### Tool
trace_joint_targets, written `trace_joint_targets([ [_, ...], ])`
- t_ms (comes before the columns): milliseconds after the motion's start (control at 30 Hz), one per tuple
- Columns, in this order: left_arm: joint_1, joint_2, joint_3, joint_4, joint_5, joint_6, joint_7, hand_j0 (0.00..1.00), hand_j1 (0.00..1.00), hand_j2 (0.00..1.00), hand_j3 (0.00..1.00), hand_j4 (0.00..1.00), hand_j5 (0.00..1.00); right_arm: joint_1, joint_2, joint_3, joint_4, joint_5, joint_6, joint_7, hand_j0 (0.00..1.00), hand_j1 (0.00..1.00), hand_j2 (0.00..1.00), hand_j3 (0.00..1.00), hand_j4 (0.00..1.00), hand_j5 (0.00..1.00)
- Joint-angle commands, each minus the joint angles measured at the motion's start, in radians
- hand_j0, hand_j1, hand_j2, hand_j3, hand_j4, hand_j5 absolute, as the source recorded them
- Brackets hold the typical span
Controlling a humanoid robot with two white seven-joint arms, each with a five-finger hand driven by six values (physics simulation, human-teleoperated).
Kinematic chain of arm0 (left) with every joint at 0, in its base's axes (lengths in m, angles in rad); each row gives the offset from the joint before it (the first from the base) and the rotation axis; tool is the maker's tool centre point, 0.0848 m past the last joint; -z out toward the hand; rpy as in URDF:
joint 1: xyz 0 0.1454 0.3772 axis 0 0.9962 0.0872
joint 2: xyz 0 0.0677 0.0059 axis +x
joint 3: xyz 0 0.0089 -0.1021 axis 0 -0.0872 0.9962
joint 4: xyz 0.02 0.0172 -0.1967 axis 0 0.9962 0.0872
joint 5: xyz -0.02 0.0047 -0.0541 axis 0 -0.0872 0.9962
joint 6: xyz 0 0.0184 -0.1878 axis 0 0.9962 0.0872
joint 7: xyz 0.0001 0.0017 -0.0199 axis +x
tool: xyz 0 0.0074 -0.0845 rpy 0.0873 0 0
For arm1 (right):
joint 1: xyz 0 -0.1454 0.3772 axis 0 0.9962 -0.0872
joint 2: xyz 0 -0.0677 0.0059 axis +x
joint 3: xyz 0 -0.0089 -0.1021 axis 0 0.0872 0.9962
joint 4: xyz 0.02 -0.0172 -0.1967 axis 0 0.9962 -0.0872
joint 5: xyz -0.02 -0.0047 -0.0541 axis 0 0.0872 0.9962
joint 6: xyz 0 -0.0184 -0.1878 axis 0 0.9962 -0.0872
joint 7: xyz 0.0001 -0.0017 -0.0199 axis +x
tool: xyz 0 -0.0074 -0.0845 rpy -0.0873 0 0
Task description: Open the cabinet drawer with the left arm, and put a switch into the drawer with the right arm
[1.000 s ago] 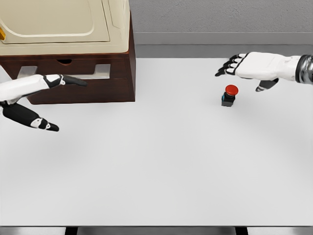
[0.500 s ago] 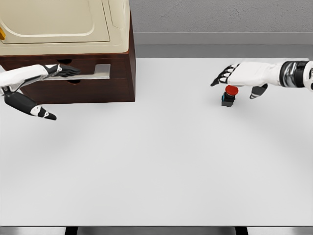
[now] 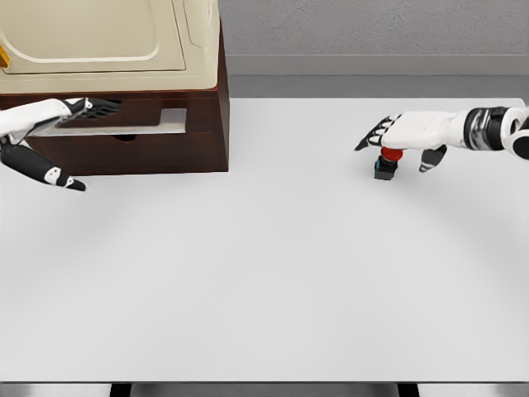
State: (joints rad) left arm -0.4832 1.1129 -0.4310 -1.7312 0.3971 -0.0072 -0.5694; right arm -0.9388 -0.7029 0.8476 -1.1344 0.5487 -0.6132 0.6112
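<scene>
Left hand: the left hand comes in from the left edge and lies against the front of the cabinet, its dark fingertips stretched out flat at the drawer's upper edge; the thumb points down and away, and the hand holds nothing.
Drawer: the drawer sits in the dark brown front of the cabinet, showing a pale handle across its front; how far it stands out cannot be told.
Cabinet: the cabinet stands at the far left corner of the tabletop, a dark wooden base with a cream box resting on top.
Right hand: the right hand reaches in from the right edge, palm down, directly over the switch; its fingers are spread and relaxed, not closed around anything, with the thumb hanging to the right of the switch.
Switch: the switch stands upright on the tabletop at the right, well apart from the cabinet, with a red button on a small dark base; the red top is partly hidden under the palm.
Tabletop: the white tabletop carries the cabinet and the switch.
</scene>
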Motion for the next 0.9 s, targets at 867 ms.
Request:
trace_joint_targets([
  [867,-0.002,0.018,-0.107,-0.017,-0.011,-0.005,0.016,1.0,1.0,1.0,1.0,1.0,1.0,-0.011,0.025,0.013,0.028,0.016,0.002,0.0,1.0,1.0,1.0,1.0,1.0,1.0],
])
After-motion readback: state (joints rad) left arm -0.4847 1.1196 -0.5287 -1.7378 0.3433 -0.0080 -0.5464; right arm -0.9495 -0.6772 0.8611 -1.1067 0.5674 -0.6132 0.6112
